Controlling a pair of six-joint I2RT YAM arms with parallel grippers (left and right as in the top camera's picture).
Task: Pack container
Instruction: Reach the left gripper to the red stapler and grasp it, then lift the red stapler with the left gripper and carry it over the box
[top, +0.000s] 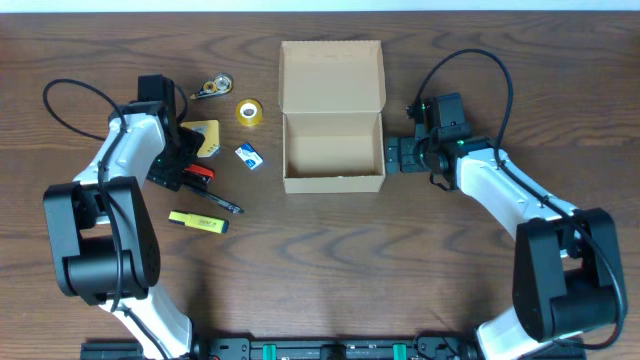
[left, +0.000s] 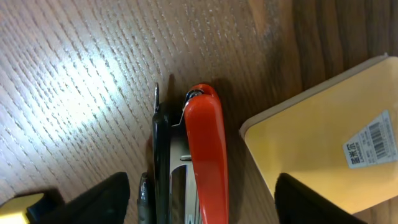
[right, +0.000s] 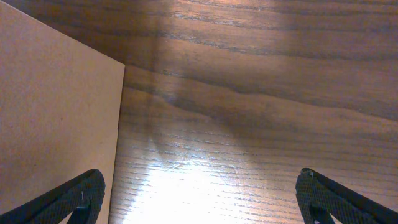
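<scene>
The container (top: 333, 150), a tan cardboard box, stands open at mid-table with its flap lid laid back; its inside looks bare. My left gripper (top: 185, 170) hangs low over a red and black stapler (top: 197, 175). In the left wrist view the stapler (left: 205, 155) lies between my spread fingers (left: 102, 202) with a gap on each side, so the left gripper (left: 202, 208) is open. My right gripper (top: 395, 155) is open just outside the container's right wall (right: 56, 112), with only bare table between the right gripper's (right: 202, 199) fingers.
A yellow notepad (top: 205, 137) lies right beside the stapler, under my far finger. Nearby are a black pen (top: 220, 203), a yellow highlighter (top: 198, 222), a blue-white eraser (top: 249, 156), a yellow tape roll (top: 249, 112) and a tape dispenser (top: 212, 88).
</scene>
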